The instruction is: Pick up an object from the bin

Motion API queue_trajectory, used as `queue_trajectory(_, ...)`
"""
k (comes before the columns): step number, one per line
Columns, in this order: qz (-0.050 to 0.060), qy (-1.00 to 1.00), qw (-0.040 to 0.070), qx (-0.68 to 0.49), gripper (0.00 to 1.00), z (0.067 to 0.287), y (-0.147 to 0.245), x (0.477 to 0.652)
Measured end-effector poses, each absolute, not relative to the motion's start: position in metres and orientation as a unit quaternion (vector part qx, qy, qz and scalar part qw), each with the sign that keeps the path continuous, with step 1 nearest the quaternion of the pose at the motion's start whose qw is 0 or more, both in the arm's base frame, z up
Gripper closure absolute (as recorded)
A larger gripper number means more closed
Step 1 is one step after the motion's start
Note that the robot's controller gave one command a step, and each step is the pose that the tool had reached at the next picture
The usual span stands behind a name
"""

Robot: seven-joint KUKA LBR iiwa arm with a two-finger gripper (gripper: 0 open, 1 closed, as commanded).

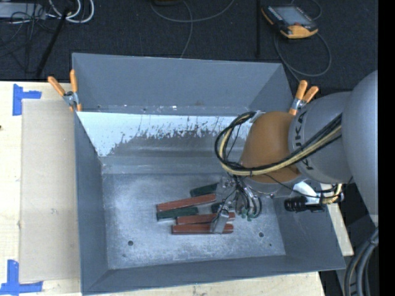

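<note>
1. Bin [123, 165] of grey metal: its walls slope inward, so loose things settle on the flat floor. The few things in it lie close together, around the floor's middle and well apart from the left wall.
2. Arm [355, 128]: it reaches in from the right and bends down over that cluster. Its orange cover [266, 142] and looped cables [226, 142] hang above the floor, a stance that suits a pick from straight above.
3. Bars: 3 long, flat, reddish-brown strips lie almost parallel, each slightly tilted. A dark green piece lies between the top bar [185, 205] and middle bar [187, 218], and the lowest bar [196, 229] is nearest the front wall. Lying so flat, they probably offer only their thin edges to grasp.
4. Gripper [220, 221]: it is down at the bars' right ends, its tip at the lowest bar, which I judge to be the thing it is after. Whether it is open or closed I cannot tell. That bar lies flat on the floor, not lifted.
5. Another dark green piece [203, 191]: short and narrow, it lies just behind the top bar, near the gripper.
</note>
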State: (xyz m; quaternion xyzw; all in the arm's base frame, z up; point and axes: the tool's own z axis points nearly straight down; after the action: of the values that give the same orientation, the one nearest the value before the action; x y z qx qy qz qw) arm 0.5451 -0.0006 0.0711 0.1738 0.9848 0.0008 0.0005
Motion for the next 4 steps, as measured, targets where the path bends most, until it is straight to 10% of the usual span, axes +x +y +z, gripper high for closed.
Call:
queue_trajectory(1, 0.001, 0.985, 0.005, 0.174, 1.0, 0.076, -0.001, 0.548)
queue_trajectory(2, 0.003, 0.981, 0.005, 0.193, 1.0, 0.074, -0.016, 0.549)
queue_trajectory(3, 0.0, 0.981, 0.002, 0.194, 0.0, 0.071, -0.018, 0.546)
queue_trajectory(4, 0.001, 0.981, 0.0, 0.194, 1.0, 0.072, -0.017, 0.546)
